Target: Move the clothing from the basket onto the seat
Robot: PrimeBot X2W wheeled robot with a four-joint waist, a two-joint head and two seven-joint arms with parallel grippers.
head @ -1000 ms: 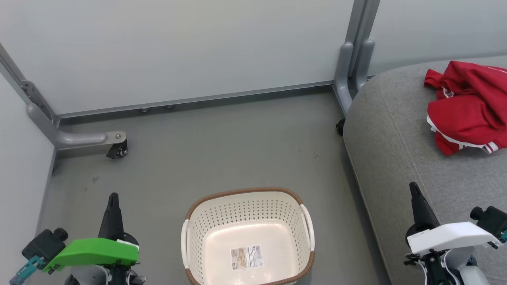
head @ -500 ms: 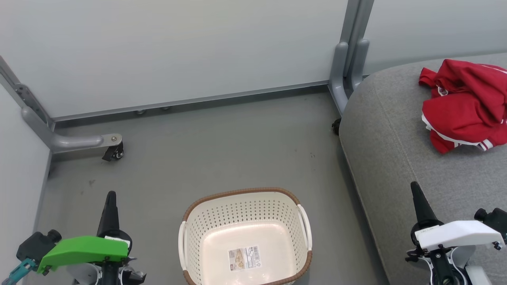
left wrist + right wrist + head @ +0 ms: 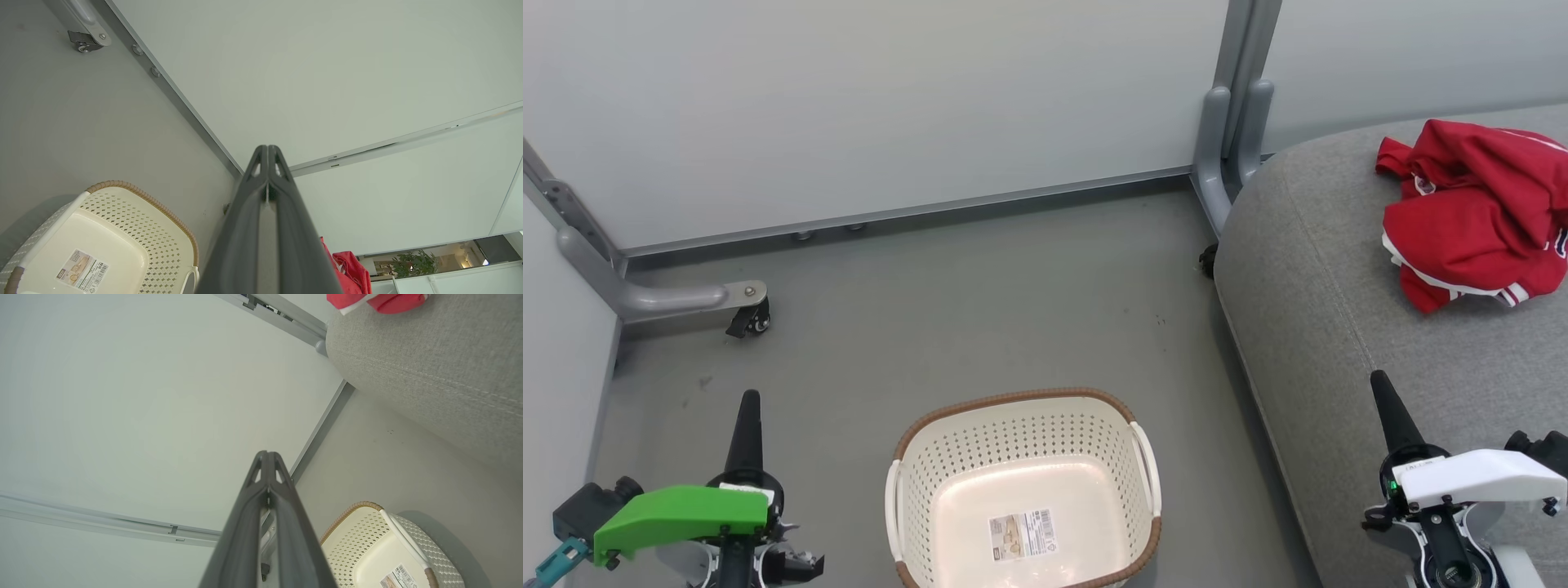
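Green housing [image 3: 678,518] on the left wrist and white housing [image 3: 1478,478] on the right sit at the near edge, each carrying one of the two end effectors; the left end effector [image 3: 748,404] and the right end effector [image 3: 1382,390] both have their long dark fingers pressed together into a single spike, clenched on nothing and pointing away from the robot; I read that as a parked posture, one arm either side of the work with nothing left to pick; between them, near and a little left of centre, the one basket [image 3: 1013,445] stands upright on the grey floor [image 3: 972,302], its inside bare but for one label sticker [image 3: 1019,535] on the bottom, so I judge the emptying done; to the right the one seat [image 3: 1339,310] rises near the basket, a strip of floor between them, close enough for short carries; farther right on its top lies the clothing [image 3: 1470,208], one crumpled red heap with white trim, dropped loosely rather than folded; whether it is one garment or two the folds hide; farthest, pale wall panels [image 3: 890,106] on grey posts close the space, one caster [image 3: 750,320] plain at the left foot.
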